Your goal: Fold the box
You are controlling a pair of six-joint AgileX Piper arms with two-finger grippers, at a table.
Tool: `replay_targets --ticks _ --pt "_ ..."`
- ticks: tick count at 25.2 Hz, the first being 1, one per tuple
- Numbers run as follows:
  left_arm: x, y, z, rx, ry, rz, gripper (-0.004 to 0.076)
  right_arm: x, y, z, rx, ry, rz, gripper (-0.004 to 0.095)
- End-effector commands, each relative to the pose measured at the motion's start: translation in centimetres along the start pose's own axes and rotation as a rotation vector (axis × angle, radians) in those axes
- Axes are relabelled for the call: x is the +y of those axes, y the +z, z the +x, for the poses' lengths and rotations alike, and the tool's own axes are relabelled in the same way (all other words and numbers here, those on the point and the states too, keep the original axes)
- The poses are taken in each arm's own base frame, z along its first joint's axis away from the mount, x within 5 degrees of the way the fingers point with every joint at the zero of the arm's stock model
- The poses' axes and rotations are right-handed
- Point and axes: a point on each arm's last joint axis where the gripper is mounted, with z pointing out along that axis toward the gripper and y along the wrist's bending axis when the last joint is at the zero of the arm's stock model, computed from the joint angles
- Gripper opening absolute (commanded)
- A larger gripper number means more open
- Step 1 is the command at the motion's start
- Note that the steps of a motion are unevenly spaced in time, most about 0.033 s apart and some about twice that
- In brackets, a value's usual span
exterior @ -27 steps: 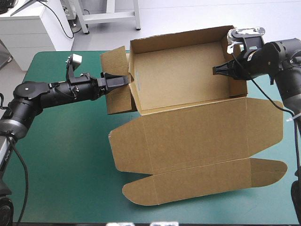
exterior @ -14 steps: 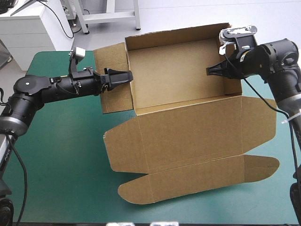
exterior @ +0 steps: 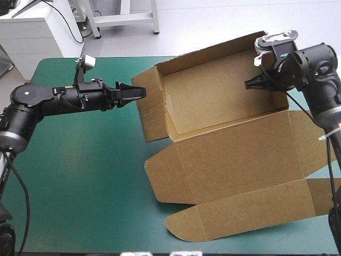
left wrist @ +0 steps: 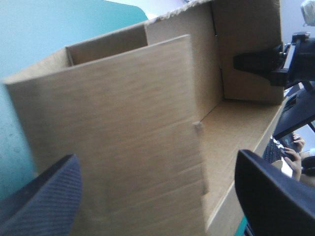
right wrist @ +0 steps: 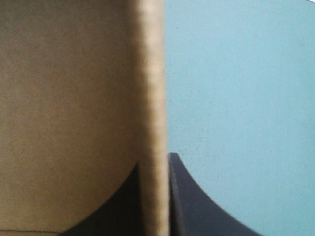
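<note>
The brown box (exterior: 213, 96) is an open tray with its walls raised at the far right of the table. Its lid (exterior: 240, 154) lies flat toward the front, with a rounded flap (exterior: 245, 216) at the near edge. My left gripper (exterior: 139, 93) is open just outside the tray's left wall (left wrist: 123, 128), its fingers (left wrist: 49, 196) apart on either side of it. My right gripper (exterior: 249, 84) is shut on the right wall. In the right wrist view the board's edge (right wrist: 150, 98) runs between the fingers of the right gripper (right wrist: 155, 169). The left wrist view shows the right gripper (left wrist: 258, 61) across the tray.
The tray stands close to the table's far edge. The lid's right flap (exterior: 319, 186) reaches the right edge beside my right arm. The teal-green cover (exterior: 80, 176) spreads out left of the box and in front of it.
The box has slid to the right and turned a little, held by my right gripper. My left gripper, earlier at the left wall and its side flap, now stands open just outside that wall.
</note>
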Motion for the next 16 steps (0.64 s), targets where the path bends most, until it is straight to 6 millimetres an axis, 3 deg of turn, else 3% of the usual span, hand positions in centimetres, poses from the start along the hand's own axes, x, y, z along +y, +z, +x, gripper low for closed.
replay_targets --ticks 1,5,11,16 --pt "-1.5 -2.2 -1.3 -0.089 -0.001 0.016 0.0524 -0.8 -2.4 -0.6 -0.106 0.015 0.02 -0.0019" --pt "0.1 -4.2 -1.7 -0.123 -0.03 -0.029 0.0424 -0.8 -2.4 -0.6 -0.106 0.015 0.02 -0.0019" --pt "2.2 -7.8 -2.0 -0.172 -0.071 -0.096 -0.0013 -0.7 -2.4 -0.6 -0.106 0.018 0.011 -0.002" --pt "4.5 -10.3 -1.8 -0.19 -0.074 -0.251 -0.0003 -0.5 -2.4 -0.3 -0.076 0.028 -0.015 -0.002"
